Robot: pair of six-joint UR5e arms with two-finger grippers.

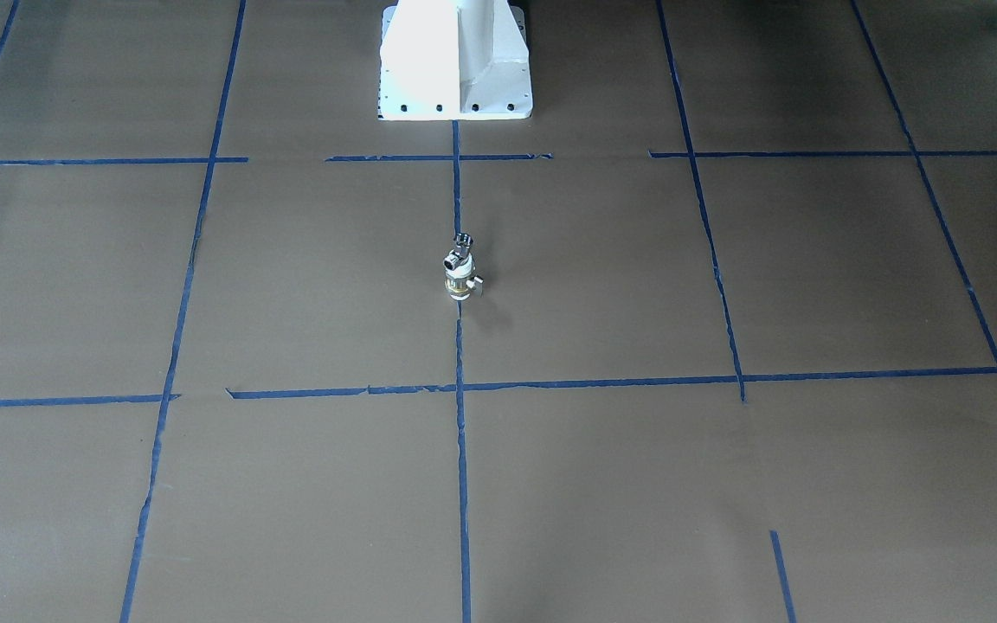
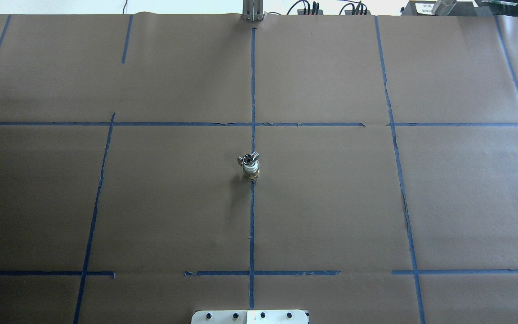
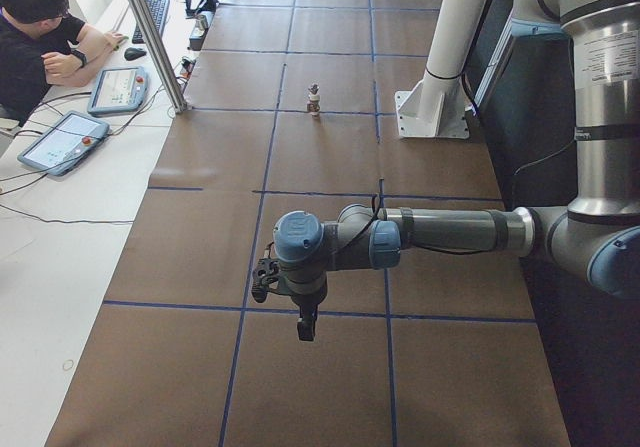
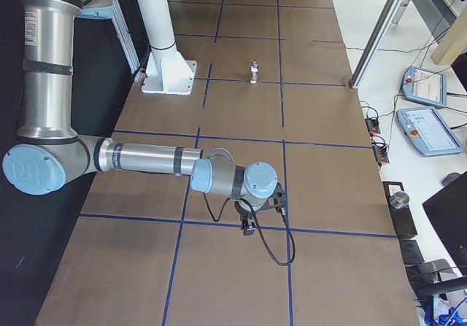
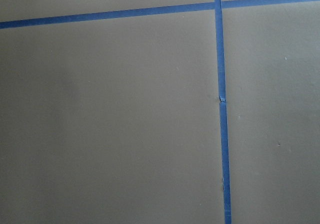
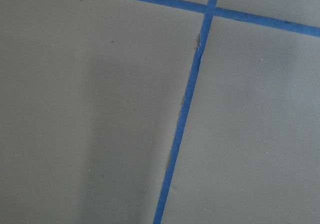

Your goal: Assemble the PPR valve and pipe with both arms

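two arms, and neither is near the work. at the left end of the desk (image 2: 151, 202) the left claw (image 3: 304, 327) hangs over bare brown paper, well apart from the parts. it shows only from the side, so i cannot tell whether it is wide or narrow. in the middle, on a blue tape line (image 2: 252, 216), the ppr valve (image 2: 251, 171) stands upright with the pipe (image 2: 248, 158) sitting on its top end, touching — joined, by the look of it. at the right end the right claw (image 4: 248, 227) hangs likewise, its opening also beyond telling. i judge the assembly step done. the next move calls for little — perhaps a check that the pipe is seated straight, one claw steadying the valve body.
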